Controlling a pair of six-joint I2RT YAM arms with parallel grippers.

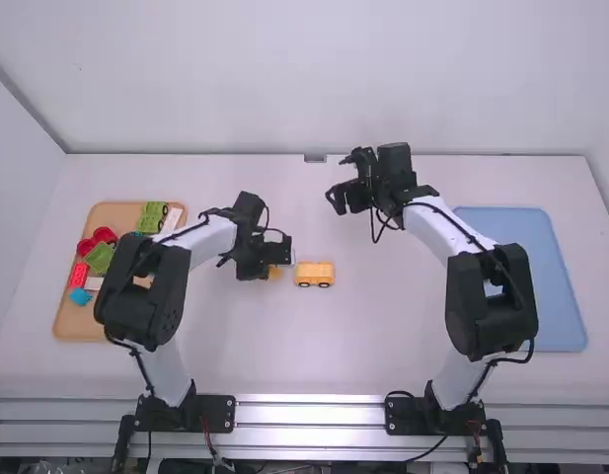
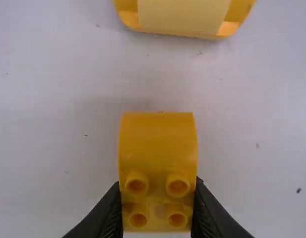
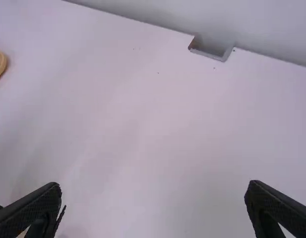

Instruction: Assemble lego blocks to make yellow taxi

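A: At which step?
B: Likely at adding block (image 2: 157, 148) to car (image 1: 315, 271). Clamped in left gripper (image 2: 158, 206), closed to block's width, just left of car.
A: And with right gripper (image 3: 153, 191)?
B: Spread wide, empty, beyond car, a touch right.
A: Next?
B: Probably open and let go of block left of car.
A: Looks?
B: Block: deep yellow, smooth and rounded at one end, four hollow studs at the other. Car: paler yellow, upright on dark wheels.
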